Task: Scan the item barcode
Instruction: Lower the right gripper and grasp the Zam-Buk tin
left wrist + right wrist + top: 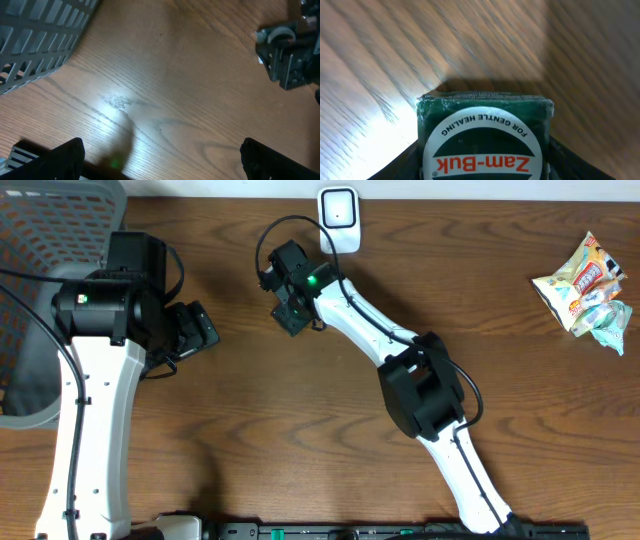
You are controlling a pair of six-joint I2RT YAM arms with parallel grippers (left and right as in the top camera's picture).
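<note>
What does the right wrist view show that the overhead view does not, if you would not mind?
Only the right wrist view shows the green Zam-Buk box close up, with its label readable, sitting between the dark fingers. Only the overhead view shows the white scanner, the grey basket and the snack packets. Both views show the wooden table and parts of the right claw.
</note>
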